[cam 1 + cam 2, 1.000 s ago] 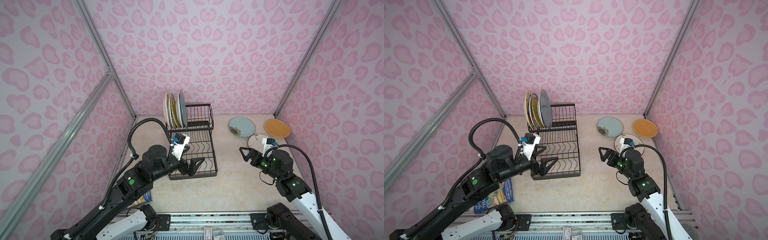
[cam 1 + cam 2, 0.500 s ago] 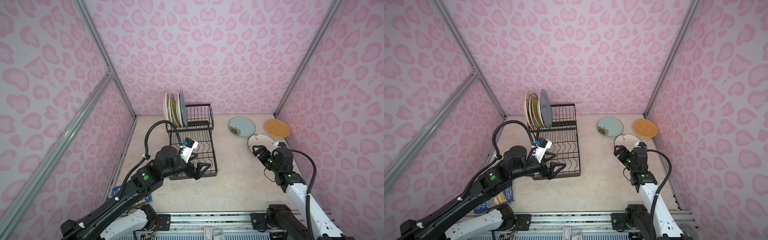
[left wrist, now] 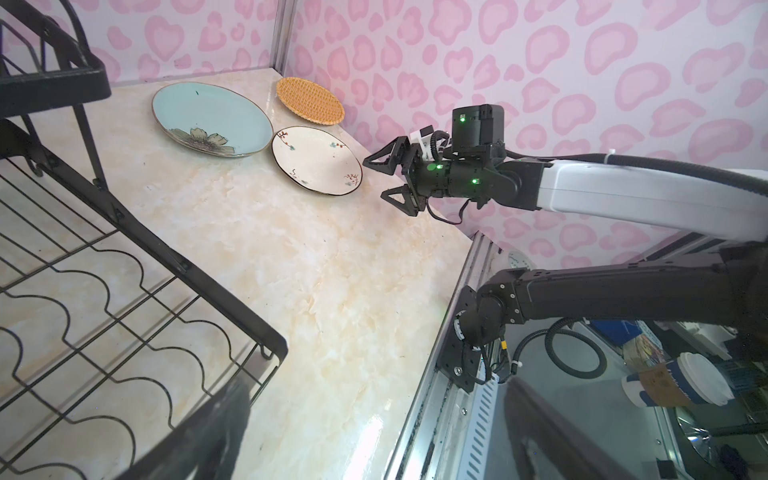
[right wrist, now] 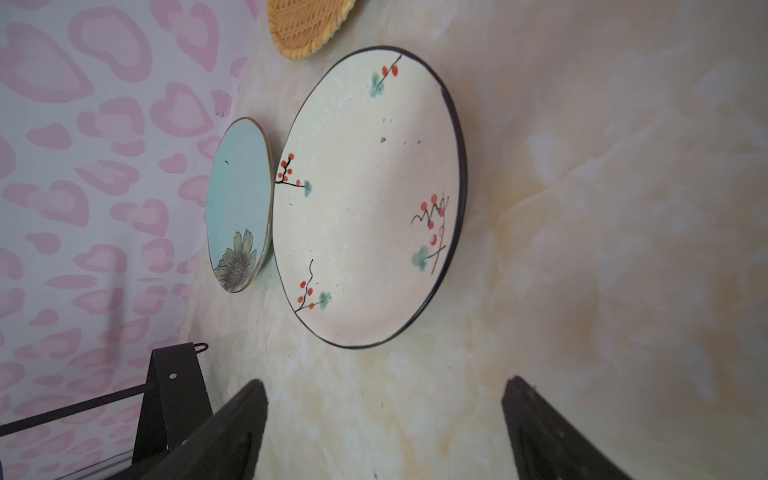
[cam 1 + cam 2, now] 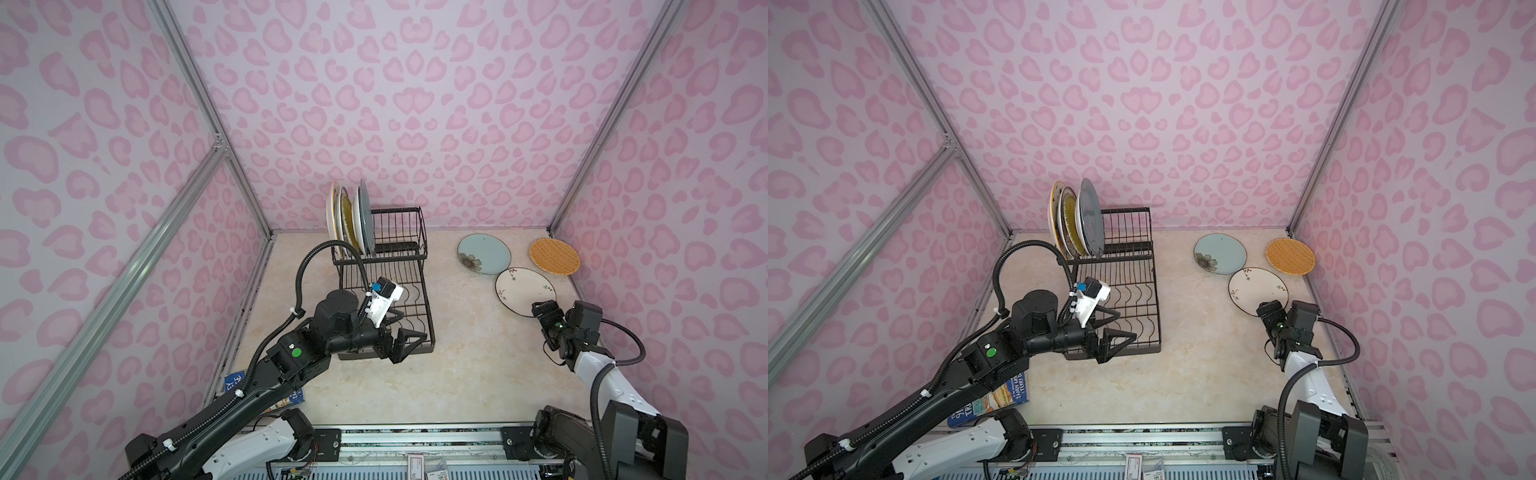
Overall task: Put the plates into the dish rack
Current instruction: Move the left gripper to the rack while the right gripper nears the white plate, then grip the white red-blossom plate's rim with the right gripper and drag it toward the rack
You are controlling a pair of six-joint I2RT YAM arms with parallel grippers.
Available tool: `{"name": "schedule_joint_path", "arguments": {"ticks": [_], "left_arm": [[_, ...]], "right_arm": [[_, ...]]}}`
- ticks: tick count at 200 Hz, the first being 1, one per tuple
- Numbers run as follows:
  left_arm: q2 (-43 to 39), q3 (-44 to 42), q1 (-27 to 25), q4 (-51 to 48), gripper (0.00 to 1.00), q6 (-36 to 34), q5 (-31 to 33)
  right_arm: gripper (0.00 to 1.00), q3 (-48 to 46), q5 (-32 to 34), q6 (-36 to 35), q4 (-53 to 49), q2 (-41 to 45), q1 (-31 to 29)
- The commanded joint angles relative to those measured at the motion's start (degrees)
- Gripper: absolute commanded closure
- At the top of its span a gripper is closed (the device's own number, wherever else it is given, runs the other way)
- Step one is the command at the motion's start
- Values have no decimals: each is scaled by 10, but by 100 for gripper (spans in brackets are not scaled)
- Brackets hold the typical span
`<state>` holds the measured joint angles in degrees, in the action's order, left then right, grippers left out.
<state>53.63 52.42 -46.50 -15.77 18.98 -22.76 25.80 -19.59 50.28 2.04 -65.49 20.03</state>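
Pink heart-print walls (image 5: 395,104) box in a pale marble tabletop (image 5: 478,374). On its left stands the dish rack (image 5: 428,299), with about five plates (image 5: 353,216) upright in the raised tier and no plates in the long lower tray. Three more lie flat at the far right: a pale blue plate (image 5: 484,253), an orange woven plate (image 5: 554,256), and, closest to me, a white plate (image 5: 524,291) painted with red berries.

My right gripper (image 5: 540,309) sits low, just short of the white plate's near rim and not touching it. Its jaws are spread with nothing between them. From the wrist, the plate lies straight ahead, centred in the gap. The jaws stand one over the other, the lower close to the tabletop. I judge the next move is a short push forward, so the rim slides edge-on between them. Being round, the plate has no long axis; what counts is that it lies flat with its nearest edge facing me.

My left gripper (image 5: 411,343) hangs wide open and empty at the rack's near end, well apart from the loose plates. So the right arm is much the nearer.
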Motion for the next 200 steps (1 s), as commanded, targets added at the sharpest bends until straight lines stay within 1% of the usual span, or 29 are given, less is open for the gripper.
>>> {"name": "schedule_joint_path", "arguments": {"ticks": [1, 25, 59, 104, 133, 145, 162, 174, 200], "left_arm": [[6, 2, 0, 19, 3, 5, -23], [4, 2, 0, 18, 3, 4, -23], [-3, 1, 1, 17, 3, 2, -20], [-13, 2, 3, 14, 3, -2, -13], [-18, 1, 4, 14, 3, -2, -13], [-19, 1, 5, 14, 3, -3, -11], [-23, 1, 6, 14, 3, -3, -11], [-24, 1, 8, 14, 3, -3, -11], [-25, 1, 10, 14, 3, -3, -10]], "right_arm": [[14, 7, -11, 11, 56, -41, 6], [18, 32, -39, 7, 58, -97, 19], [31, 47, -76, 24, 99, -175, 33], [38, 46, -89, 45, 146, -230, 41], [45, 44, -102, 65, 191, -266, 48], [52, 43, -112, 75, 214, -284, 52], [58, 38, -125, 95, 249, -311, 57], [64, 31, -134, 110, 278, -327, 59], [79, 16, -138, 130, 331, -348, 65]]}}
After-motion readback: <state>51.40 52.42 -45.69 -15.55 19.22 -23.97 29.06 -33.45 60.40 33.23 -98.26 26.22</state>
